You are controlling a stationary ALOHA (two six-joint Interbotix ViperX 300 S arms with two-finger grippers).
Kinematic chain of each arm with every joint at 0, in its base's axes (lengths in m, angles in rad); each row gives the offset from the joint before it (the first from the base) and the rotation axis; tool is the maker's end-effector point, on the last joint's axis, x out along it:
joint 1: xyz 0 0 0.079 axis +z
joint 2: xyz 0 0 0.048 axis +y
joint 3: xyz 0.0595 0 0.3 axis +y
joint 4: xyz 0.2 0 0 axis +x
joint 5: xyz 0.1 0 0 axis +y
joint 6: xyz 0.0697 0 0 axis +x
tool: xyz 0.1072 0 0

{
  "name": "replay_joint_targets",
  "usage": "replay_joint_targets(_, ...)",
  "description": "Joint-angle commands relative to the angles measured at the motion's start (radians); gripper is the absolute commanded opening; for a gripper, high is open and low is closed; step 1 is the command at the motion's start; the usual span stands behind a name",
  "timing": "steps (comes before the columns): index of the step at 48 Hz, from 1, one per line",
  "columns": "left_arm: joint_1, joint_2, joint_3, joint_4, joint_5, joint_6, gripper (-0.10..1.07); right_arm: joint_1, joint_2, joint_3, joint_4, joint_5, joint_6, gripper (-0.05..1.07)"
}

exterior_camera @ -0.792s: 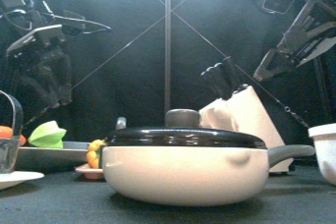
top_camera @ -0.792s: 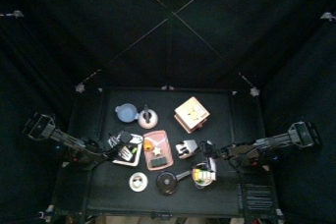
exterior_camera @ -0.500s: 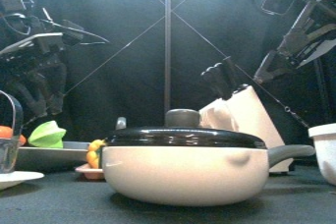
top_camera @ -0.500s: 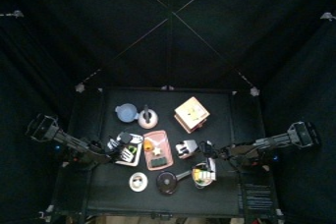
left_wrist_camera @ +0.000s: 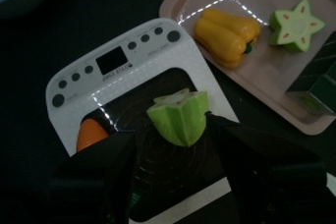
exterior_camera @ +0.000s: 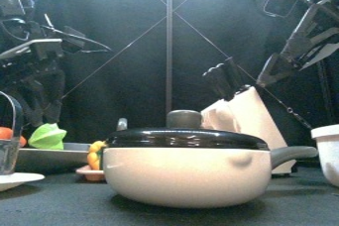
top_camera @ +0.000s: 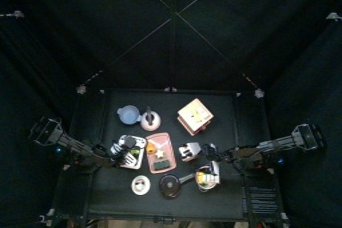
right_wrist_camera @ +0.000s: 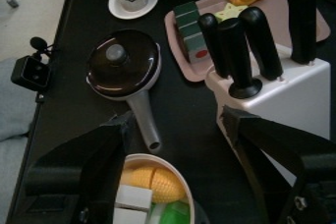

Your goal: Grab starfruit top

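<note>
The left end effector (left_wrist_camera: 178,164) hovers over the green starfruit top (left_wrist_camera: 180,118) on the white kitchen scale (left_wrist_camera: 132,71), jaws apart around it, seemingly ready to descend and close.

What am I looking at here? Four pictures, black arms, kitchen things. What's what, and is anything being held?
This is a robot with two black arms, each ending in a two-jawed claw. One picture looks straight down on the table. One looks level across it, past a pot. The other two come from cameras on the wrists. The left claw hangs open over a green starfruit piece on a white scale, beside a pink tray. The right claw hangs open near a knife block. Nothing is held.
</note>
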Motion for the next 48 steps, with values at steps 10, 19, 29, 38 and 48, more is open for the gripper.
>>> replay_joint_targets(10,0.006,0.002,0.005,-0.008,-0.041,0.000,0.99,-0.002,0.002,-0.018,-0.003,-0.009,0.000,1.00)
replay_joint_targets(19,0.069,0.003,0.034,-0.008,-0.067,0.000,1.01,-0.005,0.009,-0.021,-0.005,-0.009,-0.002,1.00)
replay_joint_targets(29,0.121,0.003,0.055,0.020,-0.213,0.000,1.01,-0.006,0.011,-0.021,-0.005,-0.011,-0.003,1.00)
replay_joint_targets(38,0.149,0.006,0.066,0.055,-0.282,-0.005,1.01,-0.006,0.011,-0.021,-0.005,-0.009,0.000,1.00)
replay_joint_targets(48,0.152,0.011,0.072,0.035,-0.282,-0.003,1.00,-0.006,0.011,-0.021,-0.005,-0.011,0.000,1.00)
